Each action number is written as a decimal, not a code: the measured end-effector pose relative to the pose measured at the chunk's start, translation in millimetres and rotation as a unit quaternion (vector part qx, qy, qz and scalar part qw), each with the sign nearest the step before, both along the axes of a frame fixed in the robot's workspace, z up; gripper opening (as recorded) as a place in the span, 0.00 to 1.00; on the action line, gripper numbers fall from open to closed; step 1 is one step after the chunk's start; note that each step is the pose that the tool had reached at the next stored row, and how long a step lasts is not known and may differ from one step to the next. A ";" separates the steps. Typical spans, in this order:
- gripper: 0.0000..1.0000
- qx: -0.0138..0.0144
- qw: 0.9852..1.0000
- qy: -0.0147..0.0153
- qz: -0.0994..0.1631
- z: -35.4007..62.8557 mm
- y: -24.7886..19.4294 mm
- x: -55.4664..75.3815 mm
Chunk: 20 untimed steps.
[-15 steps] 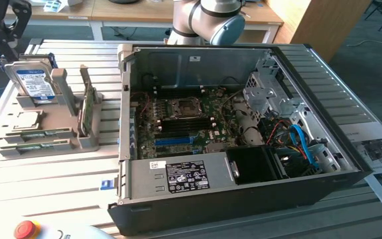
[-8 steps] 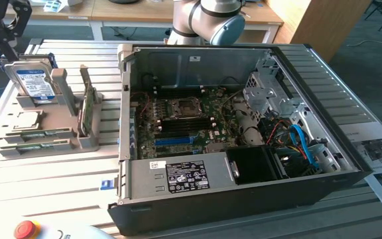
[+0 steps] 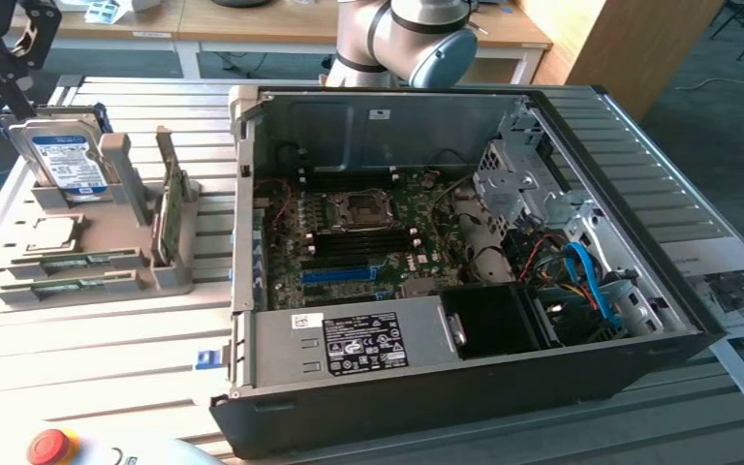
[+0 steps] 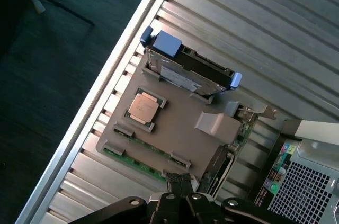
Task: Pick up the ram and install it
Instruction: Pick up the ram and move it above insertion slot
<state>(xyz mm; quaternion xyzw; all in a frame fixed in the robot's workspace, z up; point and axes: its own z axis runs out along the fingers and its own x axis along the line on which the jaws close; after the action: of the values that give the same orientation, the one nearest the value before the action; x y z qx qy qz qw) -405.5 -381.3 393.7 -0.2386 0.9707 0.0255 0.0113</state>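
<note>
End effector [image 4: 181, 179] is pinched all the way shut with nothing between the fingers. It's just hanging in the air above the grey holder [image 4: 180, 128], not touching anything on it.

Everything below is placed off that holder:

- The ram [image 3: 73, 260] is standing on its long edge in a slot along the holder's low front edge, clipped in at both ends. There's a second green stick [image 3: 69, 285] in the slot right beside it, on the outer side. Neither has been lifted.
- The CPU [image 3: 46, 232] sits flat on the holder's step just behind the sticks.
- The hard drive [image 3: 69, 160] stands on edge at the holder's back end, blue-and-white label facing out.
- A wider green card [image 3: 175, 194] stands upright along the holder's side, the one on the exterior view's right.

The open PC case [image 3: 476, 387] is just beside the holder, past that card side. Inside you can see the motherboard [image 3: 359, 232] with its blue slot strip [image 3: 346, 274] — the dark memory slots next to the CPU socket look bare as far as I can tell.

Holder and case both sit on the slatted desk [image 3: 88, 349]. A red button [image 3: 51, 446] is well apart from the holder, down at the desk's near edge.
</note>
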 end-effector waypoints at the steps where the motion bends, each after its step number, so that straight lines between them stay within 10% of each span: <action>1: 0.10 0.000 1.000 0.000 0.008 0.0 0.0 0.0; 11: 0.10 0.000 0.996 0.000 0.088 0.0 0.0 0.0; 20: 0.10 0.001 0.987 -0.001 0.160 0.0 0.0 0.0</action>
<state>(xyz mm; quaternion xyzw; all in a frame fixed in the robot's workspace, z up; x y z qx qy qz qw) -405.5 -381.3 393.8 -0.3905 0.9202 0.0276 0.0079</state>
